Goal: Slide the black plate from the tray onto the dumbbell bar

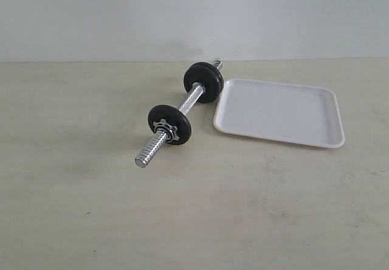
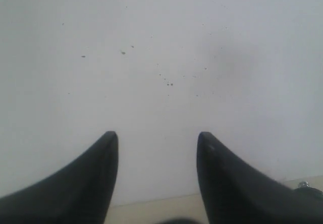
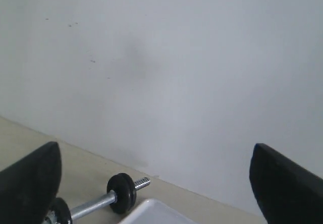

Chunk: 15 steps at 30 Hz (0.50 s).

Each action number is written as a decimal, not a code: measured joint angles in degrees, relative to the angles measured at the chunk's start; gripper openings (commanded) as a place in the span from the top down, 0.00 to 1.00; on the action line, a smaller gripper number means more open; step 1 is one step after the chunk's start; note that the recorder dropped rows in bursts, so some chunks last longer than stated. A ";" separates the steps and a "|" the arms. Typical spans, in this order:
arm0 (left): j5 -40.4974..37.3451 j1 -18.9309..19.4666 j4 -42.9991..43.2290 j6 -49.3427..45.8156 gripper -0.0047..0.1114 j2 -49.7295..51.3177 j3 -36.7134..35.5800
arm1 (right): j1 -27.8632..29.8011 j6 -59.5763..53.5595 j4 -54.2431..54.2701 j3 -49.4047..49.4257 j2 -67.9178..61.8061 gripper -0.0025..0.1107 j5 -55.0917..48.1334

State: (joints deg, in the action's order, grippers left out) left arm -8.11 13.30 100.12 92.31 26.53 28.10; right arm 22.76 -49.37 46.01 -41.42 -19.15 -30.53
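Observation:
The chrome dumbbell bar lies on the table just left of the white tray. A black plate sits on the bar's far end beside the tray, and it looks doubled. Another black plate sits toward the near end behind a star nut. Nothing lies in the tray. Neither gripper shows in the exterior view. My left gripper is open and faces a pale wall. My right gripper is wide open and empty, facing mostly the pale wall, with the far black plate, the bar and a corner of the tray low in view.
The beige table meets a pale wall behind the dumbbell and tray. A strip of the table shows between the left fingers.

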 measured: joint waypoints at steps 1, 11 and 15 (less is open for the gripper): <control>-0.13 0.00 0.00 0.46 0.57 -0.89 -0.70 | 0.00 0.29 0.66 2.98 0.77 0.19 2.24; -0.76 0.00 -0.23 5.39 0.57 -8.40 -7.95 | 0.00 0.07 12.94 21.66 5.81 0.19 13.73; -1.43 0.00 -0.75 5.64 0.57 -8.84 -8.29 | 0.00 -4.35 17.64 22.08 5.81 0.19 11.63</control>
State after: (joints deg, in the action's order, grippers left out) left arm -9.54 13.30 99.38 97.95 17.69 19.81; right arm 22.76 -53.72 63.65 -19.34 -13.34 -18.91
